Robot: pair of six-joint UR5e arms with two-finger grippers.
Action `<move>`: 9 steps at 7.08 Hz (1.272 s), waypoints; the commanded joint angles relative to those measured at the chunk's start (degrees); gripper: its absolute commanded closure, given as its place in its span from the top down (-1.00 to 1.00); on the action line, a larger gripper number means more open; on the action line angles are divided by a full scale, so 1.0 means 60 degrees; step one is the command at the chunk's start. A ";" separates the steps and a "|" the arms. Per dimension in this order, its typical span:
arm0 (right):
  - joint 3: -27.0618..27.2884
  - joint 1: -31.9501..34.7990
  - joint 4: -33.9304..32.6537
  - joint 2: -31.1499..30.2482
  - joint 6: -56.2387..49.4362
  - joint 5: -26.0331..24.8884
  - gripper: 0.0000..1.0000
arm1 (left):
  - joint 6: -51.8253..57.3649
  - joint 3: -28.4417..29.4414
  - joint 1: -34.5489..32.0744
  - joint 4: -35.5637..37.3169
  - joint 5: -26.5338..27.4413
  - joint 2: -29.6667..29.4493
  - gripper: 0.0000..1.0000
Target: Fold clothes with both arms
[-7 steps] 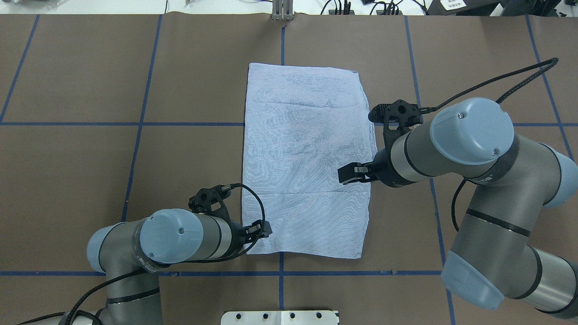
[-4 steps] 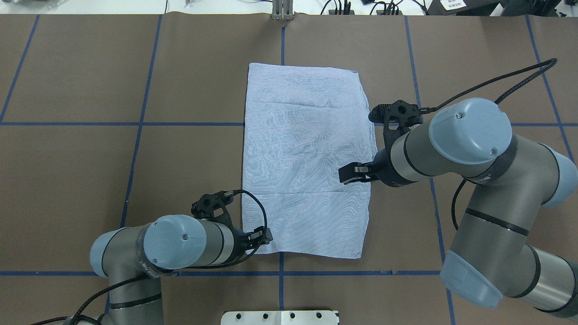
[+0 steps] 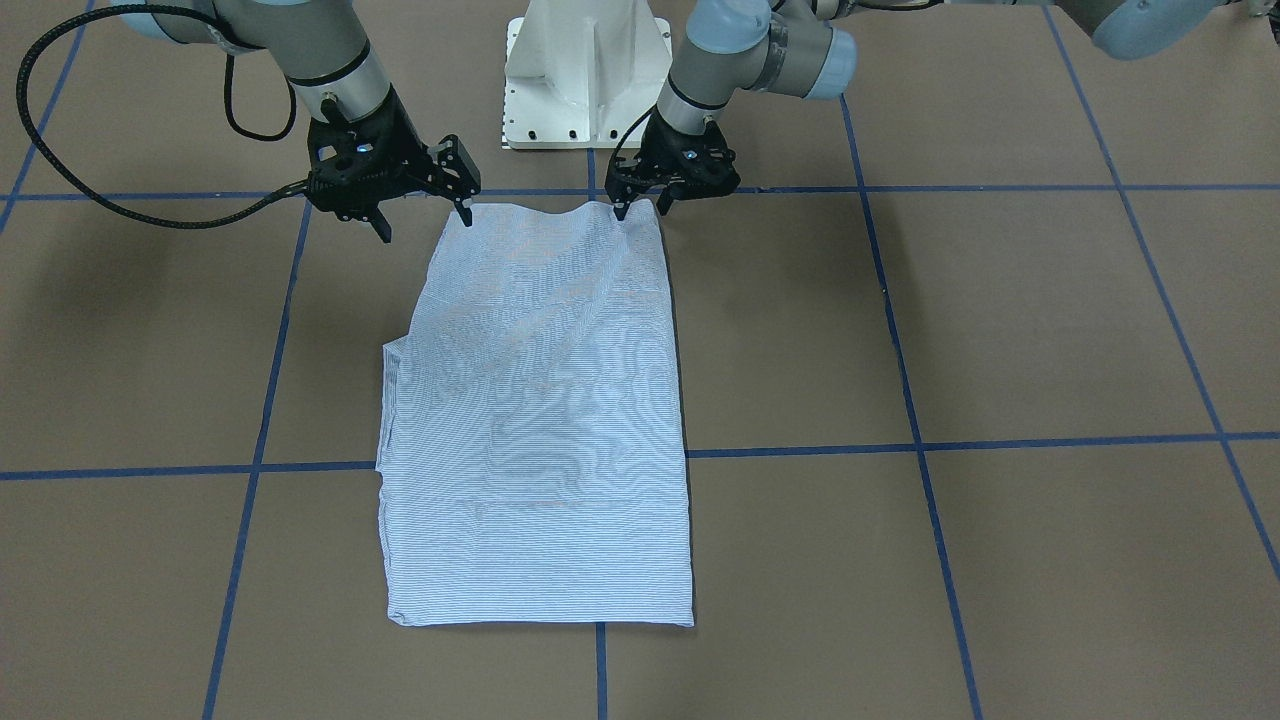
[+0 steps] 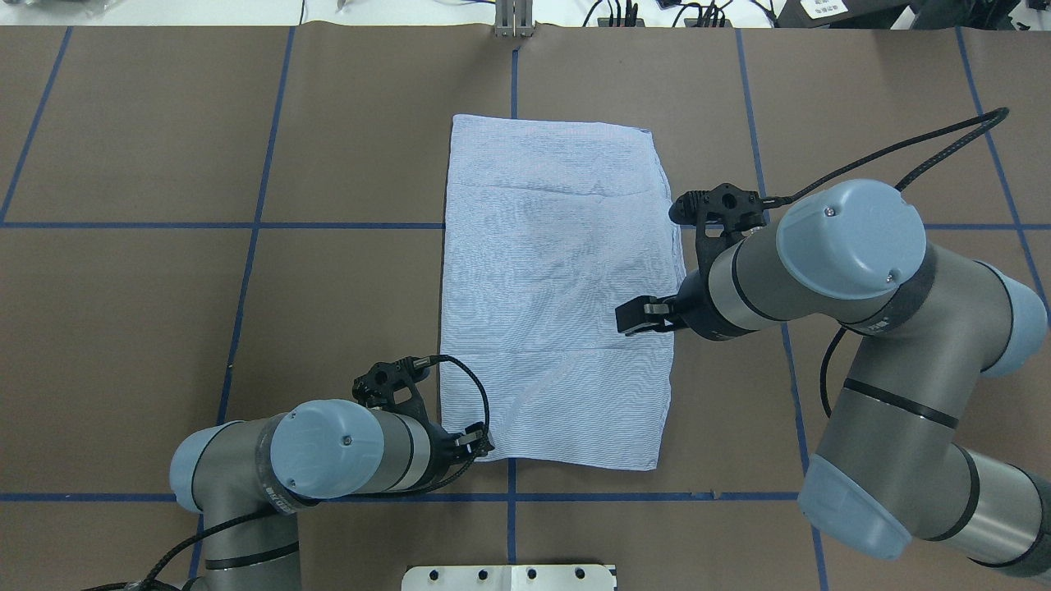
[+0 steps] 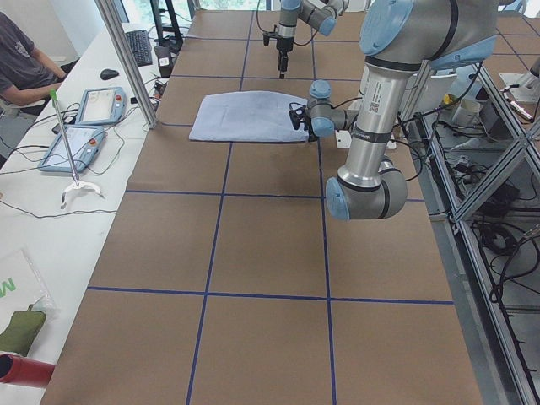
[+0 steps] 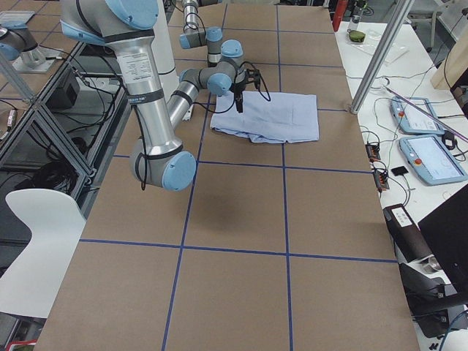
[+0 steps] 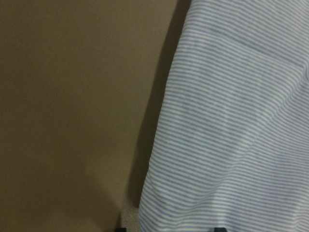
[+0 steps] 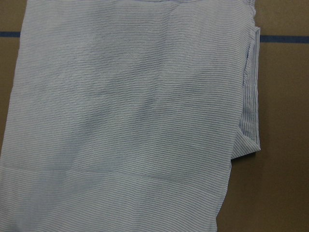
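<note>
Open tabletop (image 4: 164,328) flanks the shirt (image 4: 550,287); the left hand (image 3: 641,211) blocks its near left corner, the right hand (image 3: 427,229) overhangs its right side.

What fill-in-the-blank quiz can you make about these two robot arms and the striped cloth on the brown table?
1. The folded light blue-and-white striped shirt lies on a brown table crossed by ____ tape lines.
2. The left gripper sits at a ____ of the shirt, on the robot's side.
3. The right gripper hangs above the table with its jaws ____.
Missing words: blue; corner; open.
</note>
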 commanded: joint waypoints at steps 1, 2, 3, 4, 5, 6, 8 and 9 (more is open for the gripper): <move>-0.0002 -0.0001 0.0000 0.0000 0.0000 0.0000 1.00 | -0.0006 -0.0025 0.0005 0.0005 -0.0001 0.0004 0.24; -0.0002 -0.0001 0.0000 0.0000 0.0000 0.0000 1.00 | -0.0006 -0.0054 -0.0010 0.0034 -0.0001 0.0004 0.11; -0.0002 -0.0001 0.0000 0.0000 0.0000 0.0000 1.00 | 0.0008 -0.0084 -0.0025 0.0034 -0.0001 0.0004 -0.08; -0.0002 0.0013 0.0000 -0.0029 0.0000 0.0000 1.00 | 0.0009 -0.0070 -0.0010 0.0034 -0.0001 0.0004 -0.28; -0.0002 0.0014 0.0000 -0.0043 0.0000 0.0014 1.00 | 0.0009 -0.0084 -0.0010 0.0034 -0.0001 0.0004 -0.55; -0.0002 0.0014 0.0000 -0.0102 -0.0015 0.0014 1.00 | 0.0009 -0.0113 0.0004 0.0208 0.0028 0.0004 -0.97; -0.0002 0.0014 0.0000 -0.0073 0.0014 0.0014 1.00 | 0.0038 -0.0244 -0.0083 0.0210 0.0028 0.0032 -1.00; -0.0002 -0.0015 0.0015 -0.0044 0.0319 0.0043 1.00 | 0.0096 -0.0622 -0.0170 0.0210 0.0014 0.0105 -1.00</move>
